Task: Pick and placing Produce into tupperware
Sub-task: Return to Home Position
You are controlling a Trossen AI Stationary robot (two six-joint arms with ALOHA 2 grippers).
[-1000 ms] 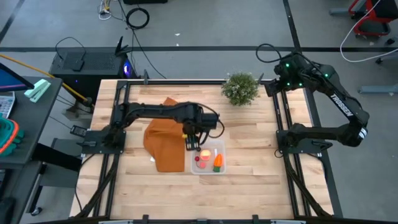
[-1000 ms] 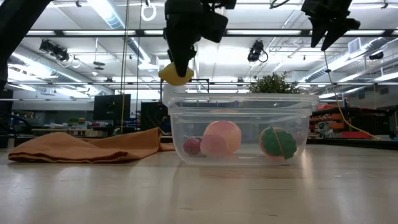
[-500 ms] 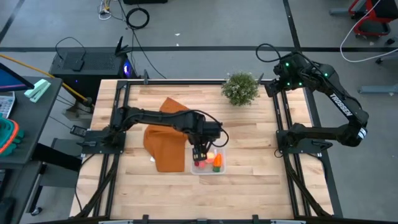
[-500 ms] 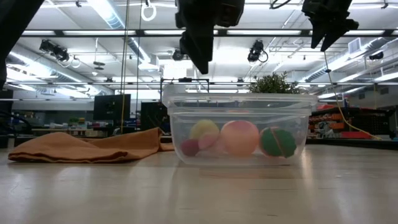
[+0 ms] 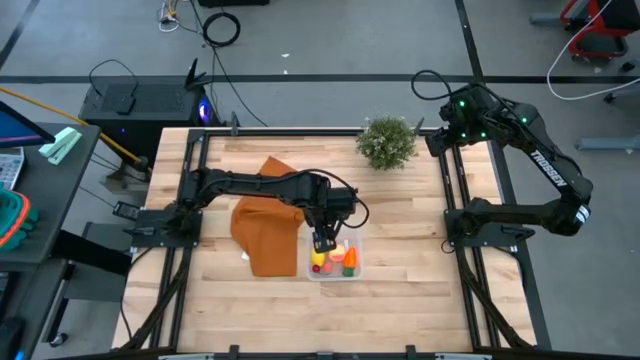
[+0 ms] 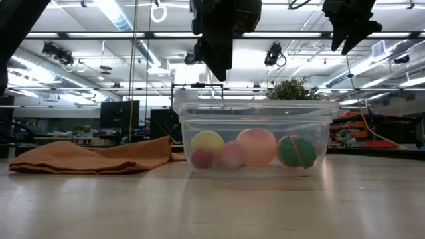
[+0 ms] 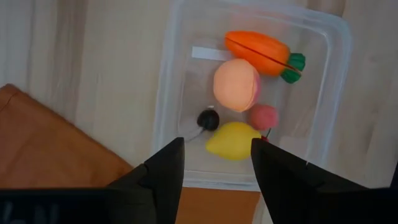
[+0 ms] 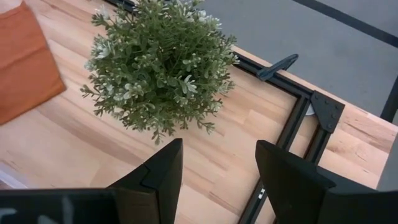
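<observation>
Listing one tupperware [image 7: 165, 93], clear and shallow with rounded corners, standing on the wooden desk [image 5: 400, 300] with one orange-brown cloth [image 7: 50, 143] just beside it. Contents are six produce pieces, all inside. There is one orange carrot [image 7: 258, 51] with a green top lying along a wall, and one peach-coloured round fruit [image 7: 236, 85] just beside it. There is also one yellow lemon [image 7: 231, 140], with one small dark piece [image 7: 209, 119] and one small red-pink piece [image 7: 263, 116] on either side, and one small dark-red piece close by. One pale sticker [image 7: 207, 53] sits by the carrot, with any writing too small to read. The left end effector [image 5: 323, 241] hangs over the tupperware above the lemon, released, fingers spread and empty. The right end effector [image 8: 217, 152] is held high at the desk's far right corner to the right of one bushy green potted plant [image 8: 161, 68], likewise released and empty. White lettering on the right arm [image 5: 548, 168] reads TROSSEN. Arms counted: two.
</observation>
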